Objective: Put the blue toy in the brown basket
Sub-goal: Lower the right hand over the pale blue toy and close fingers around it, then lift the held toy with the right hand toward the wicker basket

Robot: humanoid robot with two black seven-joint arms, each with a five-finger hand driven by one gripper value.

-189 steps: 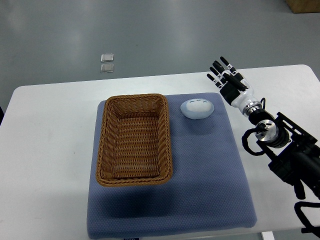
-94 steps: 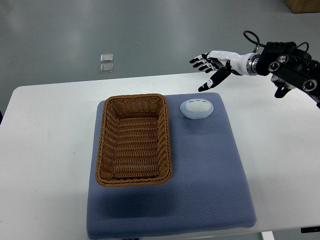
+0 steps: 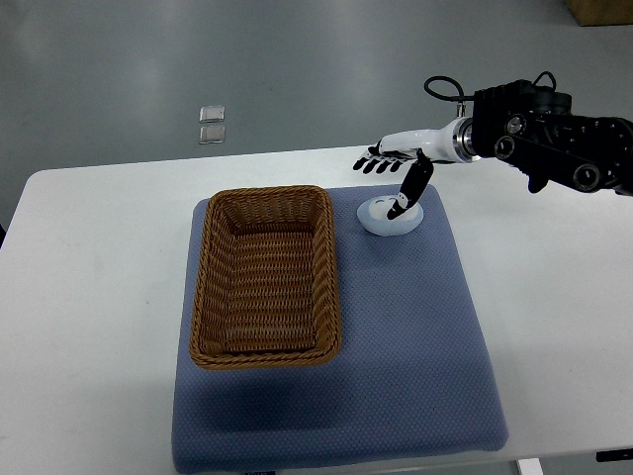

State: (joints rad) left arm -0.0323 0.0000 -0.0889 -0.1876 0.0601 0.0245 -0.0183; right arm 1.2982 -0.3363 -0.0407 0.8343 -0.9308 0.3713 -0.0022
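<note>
The blue toy [image 3: 384, 219], a pale blue rounded plush, lies on the blue mat [image 3: 396, 346] just right of the brown wicker basket [image 3: 264, 348], which holds nothing. My right hand [image 3: 391, 176] comes in from the right and hovers over the toy with its fingers spread. The thumb points down and its tip is over the toy's middle; the other fingers reach past the toy's far side. The hand holds nothing. The left arm does not show.
The mat lies on a white table [image 3: 89, 297]. Two small clear squares [image 3: 212, 125] lie on the grey floor beyond the table's far edge. A brown box corner [image 3: 603, 10] shows at the top right.
My right hand has swung from the table's right side up and leftward, then lowered over the blue toy. The toy and basket have not moved.
</note>
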